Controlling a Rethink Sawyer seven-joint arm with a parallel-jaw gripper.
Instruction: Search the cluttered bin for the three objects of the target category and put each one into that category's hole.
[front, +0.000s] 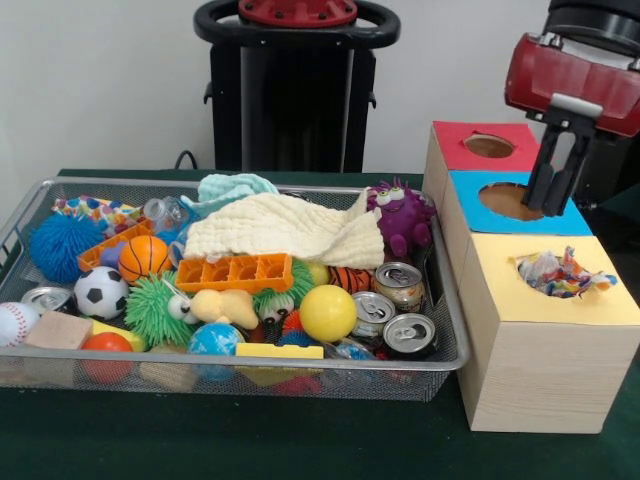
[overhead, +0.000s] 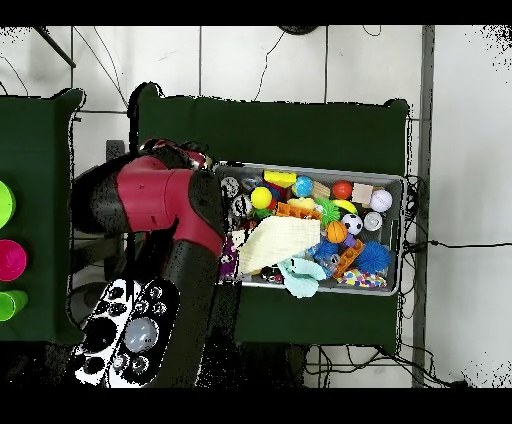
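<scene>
Claw (front: 556, 190) hangs over the blue-topped box (front: 570, 222), fingers closed and pinching nothing; judged clear of the yellow-topped box (front: 560, 300) beside it, probably so the arm can swing to the bin unobstructed. A crumpled wrapper (front: 556, 274) in white, pink and blue sits in the yellow box's hole, partly above the rim, so that hole looks like the target category's. Wire-mesh bin (front: 250, 372) rests on the green bench (front: 330, 445), left of the boxes in the front view. Another multicoloured wrapper (front: 95, 212) lies at its far left corner, half under toys. The cream cloth (front: 285, 232) covers the middle and may hide a third.
</scene>
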